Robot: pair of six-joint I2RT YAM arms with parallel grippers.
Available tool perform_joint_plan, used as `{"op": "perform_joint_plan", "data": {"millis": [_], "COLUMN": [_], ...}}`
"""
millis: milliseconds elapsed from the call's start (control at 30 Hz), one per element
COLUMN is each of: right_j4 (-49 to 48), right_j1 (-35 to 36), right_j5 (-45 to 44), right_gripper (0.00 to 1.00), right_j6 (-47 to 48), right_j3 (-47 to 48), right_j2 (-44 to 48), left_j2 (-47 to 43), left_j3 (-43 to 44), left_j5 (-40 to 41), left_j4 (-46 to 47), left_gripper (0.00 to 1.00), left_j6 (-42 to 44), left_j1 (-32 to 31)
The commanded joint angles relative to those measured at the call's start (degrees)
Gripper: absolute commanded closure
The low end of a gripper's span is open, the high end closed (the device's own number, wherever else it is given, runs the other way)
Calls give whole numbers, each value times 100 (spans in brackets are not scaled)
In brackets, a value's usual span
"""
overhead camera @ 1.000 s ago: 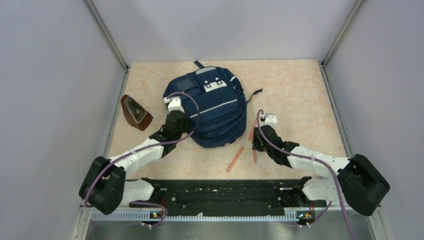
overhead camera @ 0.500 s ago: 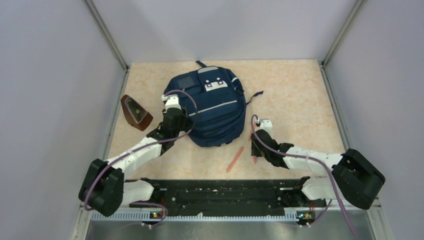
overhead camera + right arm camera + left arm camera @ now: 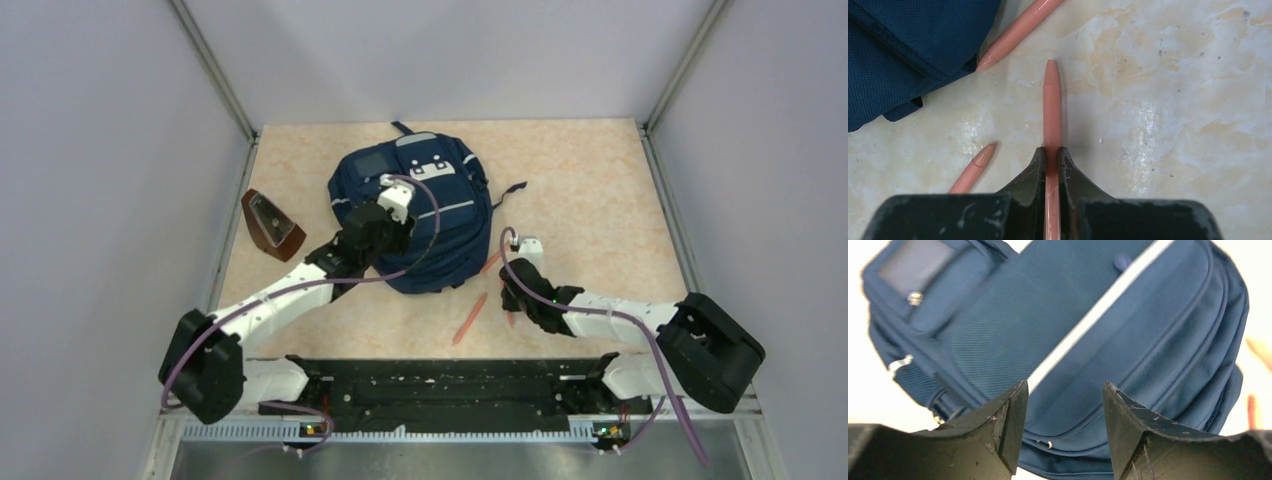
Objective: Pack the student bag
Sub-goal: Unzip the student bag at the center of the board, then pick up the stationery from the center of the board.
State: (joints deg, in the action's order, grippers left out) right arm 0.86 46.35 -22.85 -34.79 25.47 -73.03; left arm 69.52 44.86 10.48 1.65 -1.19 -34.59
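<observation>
Top external, brown case left of student bag, pen right

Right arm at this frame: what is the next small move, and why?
Probably lift the right pincer straight up: it is shut on an orange pen lying flat on the table beside the student bag, with two other pens close by.

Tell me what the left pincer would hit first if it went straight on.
Probably the backpack: the open left pincer points at its blue front, beside the grey strip. Depth is unclear.
</observation>
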Motion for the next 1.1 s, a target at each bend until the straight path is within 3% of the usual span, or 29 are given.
{"op": "perform_joint_plan", "data": {"millis": [0,267,367,400,433,600,767,933,1067], "right_j4": [-37,52,37,36,32,-44,-51,-43,-48], "right_j1": [46,41,42,43,41,41,41,46,43], "right_j5": [35,-110,-156,-158,-163,-128,-80,-96,-100], "right_gripper": [100,100,100,100,100,100,100,100,100], "right_j6": [-123,-139,-135,-134,-136,-108,-93,-80,-55], "right_j3": [-177,-341,-372,-369,-372,-340,-321,-336,-328], "right_j2": [65,473,528,527,521,462,421,479,511], "left_j2": [540,1126,1123,1099,1072,1115,1406,1363,1112], "left_j3": [89,319,358,324,289,234,362,446,340], "left_j5": [-572,-115,-331,-445,-507,-332,779,1685,1874], "left_j4": [160,371,225,230,235,204,311,581,913], "left_gripper": [38,35,35,19,15,14,17,40,41], "left_j6": [914,1115,1102,1106,1131,1292,1197,1081,1069], "left_j1": [-200,-311,-326,-355,-394,-624,-656,-654,-657]}}
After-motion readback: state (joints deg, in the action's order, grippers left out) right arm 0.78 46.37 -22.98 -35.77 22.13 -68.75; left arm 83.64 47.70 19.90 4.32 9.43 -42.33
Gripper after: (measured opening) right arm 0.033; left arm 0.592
